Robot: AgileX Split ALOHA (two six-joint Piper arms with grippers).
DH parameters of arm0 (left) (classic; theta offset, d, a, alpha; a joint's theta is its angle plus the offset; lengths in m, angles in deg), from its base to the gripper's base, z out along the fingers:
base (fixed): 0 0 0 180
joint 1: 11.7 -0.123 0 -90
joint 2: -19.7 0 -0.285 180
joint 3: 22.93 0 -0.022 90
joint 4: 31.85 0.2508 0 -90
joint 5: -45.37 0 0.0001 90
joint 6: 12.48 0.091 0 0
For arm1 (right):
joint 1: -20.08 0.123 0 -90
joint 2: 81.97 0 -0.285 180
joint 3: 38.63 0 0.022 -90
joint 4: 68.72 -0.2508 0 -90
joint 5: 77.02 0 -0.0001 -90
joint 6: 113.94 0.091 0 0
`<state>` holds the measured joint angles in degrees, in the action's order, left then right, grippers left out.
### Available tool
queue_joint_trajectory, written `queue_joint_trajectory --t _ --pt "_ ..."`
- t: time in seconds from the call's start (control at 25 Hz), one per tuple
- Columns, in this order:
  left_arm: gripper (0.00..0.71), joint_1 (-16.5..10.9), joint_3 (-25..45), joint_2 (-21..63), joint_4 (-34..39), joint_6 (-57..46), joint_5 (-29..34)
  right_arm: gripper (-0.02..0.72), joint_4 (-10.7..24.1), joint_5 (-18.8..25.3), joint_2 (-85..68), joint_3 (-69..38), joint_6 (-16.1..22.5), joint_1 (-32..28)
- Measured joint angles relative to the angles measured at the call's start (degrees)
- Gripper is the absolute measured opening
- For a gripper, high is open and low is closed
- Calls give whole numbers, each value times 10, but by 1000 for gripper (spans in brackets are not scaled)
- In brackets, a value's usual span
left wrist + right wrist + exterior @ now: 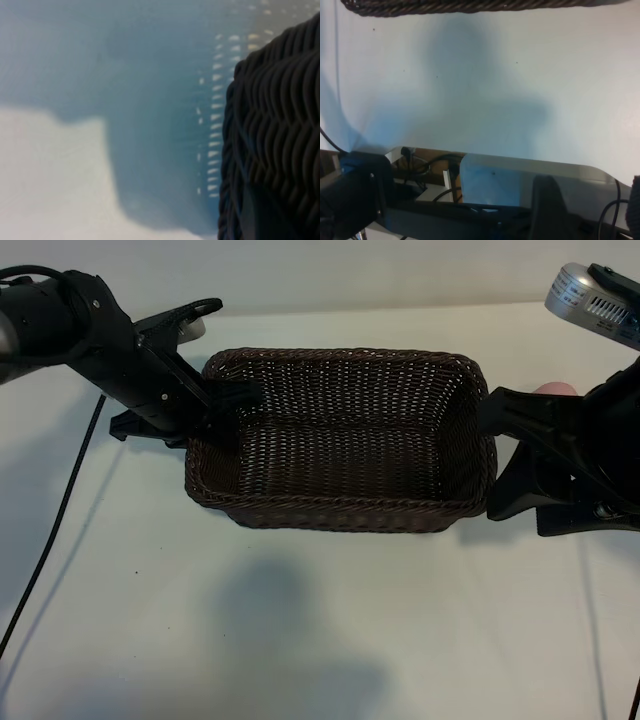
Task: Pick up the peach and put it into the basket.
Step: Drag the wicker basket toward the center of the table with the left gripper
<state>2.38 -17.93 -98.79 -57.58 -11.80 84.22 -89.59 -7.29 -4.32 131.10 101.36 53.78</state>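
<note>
A white table (300,640) carries the scene, its matte top marked with soft grey shadows. The dark brown woven wicker basket (340,505) sits directly on it near the middle, upright with its open side up. A thin black cable (55,530) trails across the table's left part.

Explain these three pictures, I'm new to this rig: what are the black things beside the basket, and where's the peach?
The black things are two robot arms, each ending in a gripper. The outside camera faces them: the left gripper sits at the left rim of the basket, the right gripper just outside its right end. The peach peeks out pink behind the right gripper; whether it is held I cannot tell. The other pictures come from wrist cameras: the left shows wicker close up, the right the white table.
</note>
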Motion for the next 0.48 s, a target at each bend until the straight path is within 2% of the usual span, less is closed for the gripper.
queue_joint_trajectory --t 0.48 --pt "118 0 0 -6 -2 -2 -13 393 0 0 0 0 0 0"
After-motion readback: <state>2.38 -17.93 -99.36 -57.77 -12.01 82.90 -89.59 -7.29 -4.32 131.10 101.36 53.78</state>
